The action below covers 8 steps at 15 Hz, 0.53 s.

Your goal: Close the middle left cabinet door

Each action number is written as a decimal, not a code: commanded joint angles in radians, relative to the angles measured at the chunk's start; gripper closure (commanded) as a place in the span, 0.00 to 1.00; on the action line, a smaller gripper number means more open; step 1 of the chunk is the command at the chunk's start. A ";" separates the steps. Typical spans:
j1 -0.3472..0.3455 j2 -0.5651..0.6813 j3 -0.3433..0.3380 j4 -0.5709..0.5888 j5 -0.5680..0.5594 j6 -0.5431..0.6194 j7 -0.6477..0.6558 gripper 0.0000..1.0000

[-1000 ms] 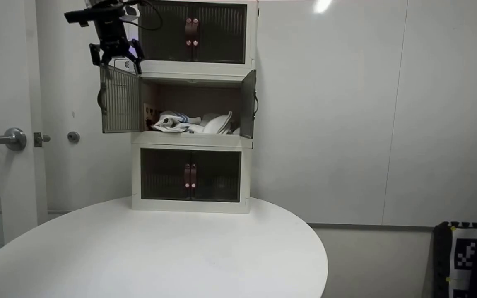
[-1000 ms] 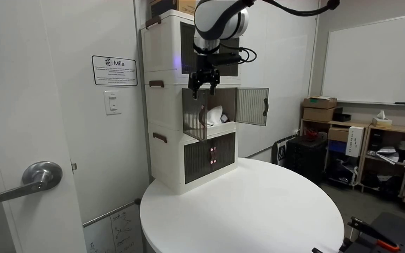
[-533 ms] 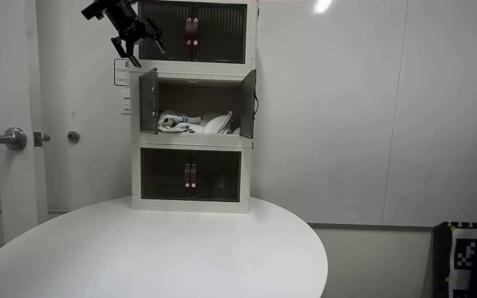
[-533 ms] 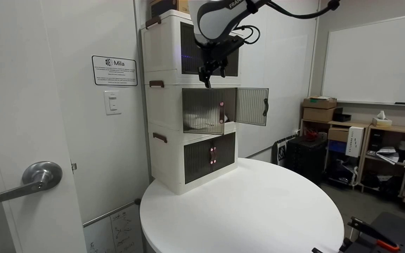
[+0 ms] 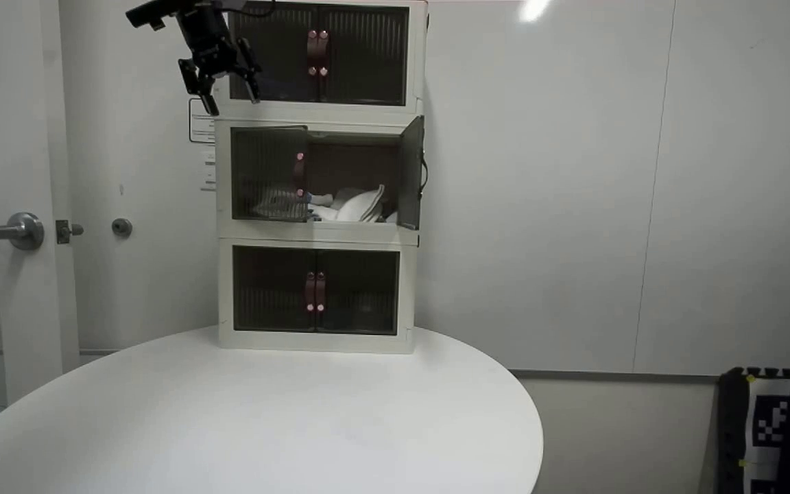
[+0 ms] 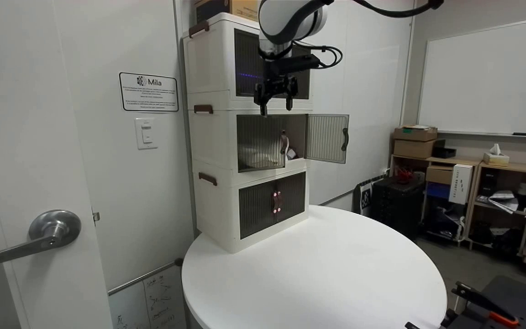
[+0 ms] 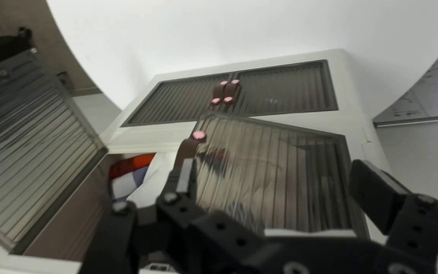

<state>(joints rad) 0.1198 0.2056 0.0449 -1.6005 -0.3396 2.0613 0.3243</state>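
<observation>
Hand [image 6: 276, 112] spread wide, you hover by the top of the middle left door [image 5: 265, 171], which stands ajar; the middle right door [image 6: 326, 138] gapes.

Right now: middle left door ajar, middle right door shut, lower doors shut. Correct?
One slip: both exterior views show the middle right door swung wide open. The rest holds: the middle left door ajar, lower doors shut.

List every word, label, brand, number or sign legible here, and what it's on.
"Mila": on the wall sign; its lower lines are too small to read.
Handwriting on the low whiteboard: too blurred.
Lettering on the upright white box: too small.
</observation>
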 commanded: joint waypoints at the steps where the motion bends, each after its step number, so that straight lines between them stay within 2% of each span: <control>1: -0.056 -0.018 0.003 -0.077 0.227 0.087 -0.081 0.00; 4: -0.096 0.002 -0.009 -0.120 0.355 0.185 -0.140 0.00; 8: -0.125 0.056 -0.015 -0.139 0.389 0.309 -0.253 0.00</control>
<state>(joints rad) 0.0050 0.2344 0.0325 -1.7300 0.0092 2.2955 0.1527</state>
